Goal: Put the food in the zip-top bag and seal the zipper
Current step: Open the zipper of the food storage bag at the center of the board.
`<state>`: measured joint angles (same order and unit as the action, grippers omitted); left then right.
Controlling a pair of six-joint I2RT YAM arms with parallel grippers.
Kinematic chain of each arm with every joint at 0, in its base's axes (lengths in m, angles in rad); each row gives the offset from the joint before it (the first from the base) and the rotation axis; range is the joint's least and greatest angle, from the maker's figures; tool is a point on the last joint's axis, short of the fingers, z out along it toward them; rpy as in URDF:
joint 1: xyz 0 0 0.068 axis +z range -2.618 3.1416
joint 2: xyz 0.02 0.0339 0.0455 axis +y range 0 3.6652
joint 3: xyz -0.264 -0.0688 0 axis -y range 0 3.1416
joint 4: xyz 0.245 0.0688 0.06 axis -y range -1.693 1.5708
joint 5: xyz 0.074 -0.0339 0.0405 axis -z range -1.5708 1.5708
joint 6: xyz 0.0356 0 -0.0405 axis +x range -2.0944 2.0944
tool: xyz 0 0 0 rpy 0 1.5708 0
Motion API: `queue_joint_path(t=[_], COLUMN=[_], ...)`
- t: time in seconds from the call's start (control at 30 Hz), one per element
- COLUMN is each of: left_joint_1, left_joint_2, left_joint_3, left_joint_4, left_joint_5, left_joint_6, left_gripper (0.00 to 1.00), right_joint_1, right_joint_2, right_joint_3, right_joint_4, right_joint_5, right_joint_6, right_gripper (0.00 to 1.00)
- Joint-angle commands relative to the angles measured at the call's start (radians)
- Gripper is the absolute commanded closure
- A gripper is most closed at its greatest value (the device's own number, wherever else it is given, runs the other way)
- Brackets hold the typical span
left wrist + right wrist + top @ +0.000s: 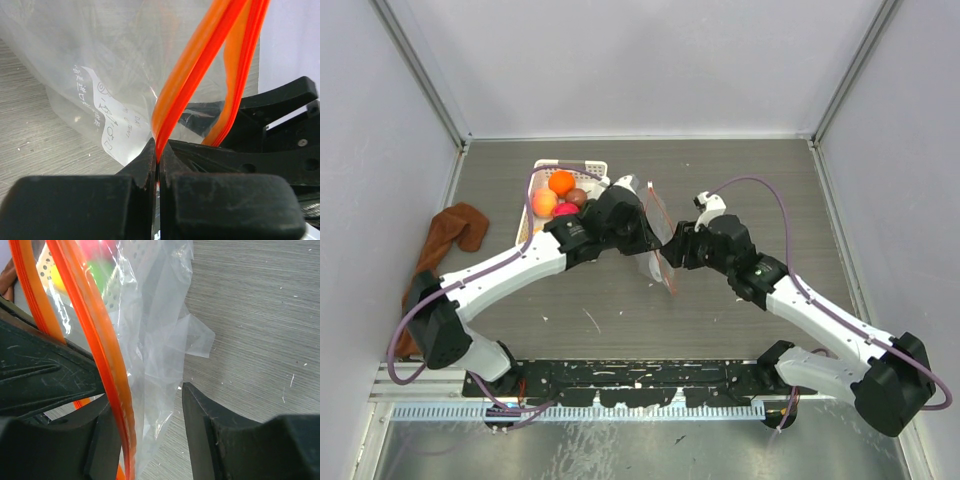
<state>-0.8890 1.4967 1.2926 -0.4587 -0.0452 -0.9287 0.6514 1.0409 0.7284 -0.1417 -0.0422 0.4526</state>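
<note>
Pale walls (pixel 640 60) close in a grey wood-grain table (pixel 740 200) on three sides. A brown cloth (pixel 450 235) lies at its left edge. The white basket (pixel 590 166) sits far left, and the food (pixel 561 183) is in it. None of the food looks to be in the bag (pixel 648 265).

The bag hangs mid-table between the two arms, with its mouth parted. The left gripper (pixel 158 155) is clamped tight on one lip of the zipper (pixel 200 65). The right gripper (pixel 147 395) has its fingers apart. The other lip and some loose film sit between them, against the inner finger, and nothing is pinched.

Risks, as I judge them:
- If the right gripper closes on film rather than the strip, the thin plastic could slip out and the mouth would collapse.
- If the arms pull apart too hard, the strip could be dragged out of the left gripper's narrow pinch, or the seam strained.
- The bag's bottom appears to rest crumpled on the table, so any drag sideways may fold it under itself.
- Both arms are on the bag, so neither is free to fetch food. Letting go with one hand would likely let the mouth sag shut.
- The basket is just beside the left arm, so a swing toward it could knock it.
</note>
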Motion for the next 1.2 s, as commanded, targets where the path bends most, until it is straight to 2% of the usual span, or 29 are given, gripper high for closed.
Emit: queue_joint_path(t=[0.0, 0.13, 0.33, 0.6, 0.67, 0.9, 1.17], left_joint_1=[0.002, 0.004, 0.026, 0.102, 0.118, 0.145, 0.146], left_joint_2=[-0.051, -0.048, -0.066, -0.099, -0.095, -0.038, 0.032], left_joint_3=[0.000, 0.007, 0.016, 0.021, 0.040, 0.109, 0.104], left_joint_4=[0.076, 0.044, -0.083, -0.212, -0.248, -0.332, -0.222], left_joint_5=[0.007, 0.022, 0.021, 0.028, 0.030, 0.051, 0.155], left_joint_6=[-0.004, 0.011, 0.064, 0.139, 0.163, 0.226, 0.220], left_gripper=[1.00, 1.00, 1.00, 1.00, 1.00, 1.00, 1.00], right_joint_1=[0.011, 0.011, 0.009, -0.010, -0.025, -0.100, -0.101], right_joint_2=[0.009, 0.004, 0.021, 0.102, 0.121, 0.164, 0.211], right_joint_3=[-0.012, 0.005, 0.147, 0.339, 0.369, 0.438, 0.443], right_joint_4=[0.097, 0.085, -0.071, -0.353, -0.405, -0.505, -0.455], right_joint_5=[0.010, 0.127, 0.318, 0.436, 0.449, 0.443, 0.276], right_joint_6=[0.008, -0.039, -0.145, -0.209, -0.206, -0.186, -0.169], right_gripper=[0.49, 0.55, 0.73, 0.92, 0.96, 1.00, 1.00])
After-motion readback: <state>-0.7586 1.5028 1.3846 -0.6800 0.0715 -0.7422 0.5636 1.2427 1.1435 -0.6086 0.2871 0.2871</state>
